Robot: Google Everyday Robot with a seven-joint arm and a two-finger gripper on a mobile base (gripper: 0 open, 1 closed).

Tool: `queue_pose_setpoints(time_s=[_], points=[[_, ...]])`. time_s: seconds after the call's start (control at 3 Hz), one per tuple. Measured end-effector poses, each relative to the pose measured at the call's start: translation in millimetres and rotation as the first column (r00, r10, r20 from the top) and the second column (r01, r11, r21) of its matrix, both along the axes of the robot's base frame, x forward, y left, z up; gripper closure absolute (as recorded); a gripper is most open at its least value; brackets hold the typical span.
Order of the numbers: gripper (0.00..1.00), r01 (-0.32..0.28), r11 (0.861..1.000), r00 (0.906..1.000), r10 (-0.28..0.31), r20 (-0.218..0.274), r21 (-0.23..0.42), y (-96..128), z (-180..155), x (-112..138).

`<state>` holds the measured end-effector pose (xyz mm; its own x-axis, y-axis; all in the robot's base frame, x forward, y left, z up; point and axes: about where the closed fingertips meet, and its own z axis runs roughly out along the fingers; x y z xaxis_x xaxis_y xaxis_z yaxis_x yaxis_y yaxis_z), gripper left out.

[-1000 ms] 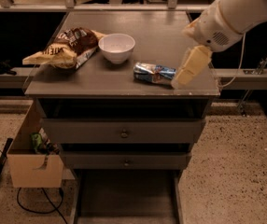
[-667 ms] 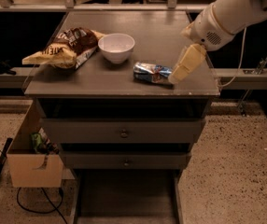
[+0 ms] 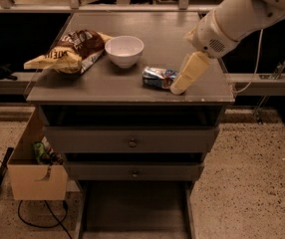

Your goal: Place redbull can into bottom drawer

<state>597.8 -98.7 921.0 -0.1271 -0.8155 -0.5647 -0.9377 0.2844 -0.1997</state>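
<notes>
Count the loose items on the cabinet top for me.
3: chip bag at left, white bowl beside it, redbull can lying near the front, the gripper at its right end. Nothing looks hidden.

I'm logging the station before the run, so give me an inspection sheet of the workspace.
Surface: grey cabinet top, carrying three things.
Job's things: can on its side near the front edge; bottom drawer pulled out, floor showing.
Clutter: chip bag at left, bowl beside it.
Grippers: claw low over the top at the can's right end; contact cannot be told.
Cables: black cable on the floor at left; white cable by the arm.
Surroundings: cardboard box left of the cabinet; speckled floor.
</notes>
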Motion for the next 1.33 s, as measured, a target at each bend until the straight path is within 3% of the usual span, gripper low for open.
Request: queue_pose_setpoints(time_s=[0.67,1.33], points=[[0.0,0.0,0.999,0.9998,0.0,0.021,-0.039,23,-31,17],[0.0,0.097,0.994,0.9952,-0.097,0.014,-0.058,-9,-53,66]])
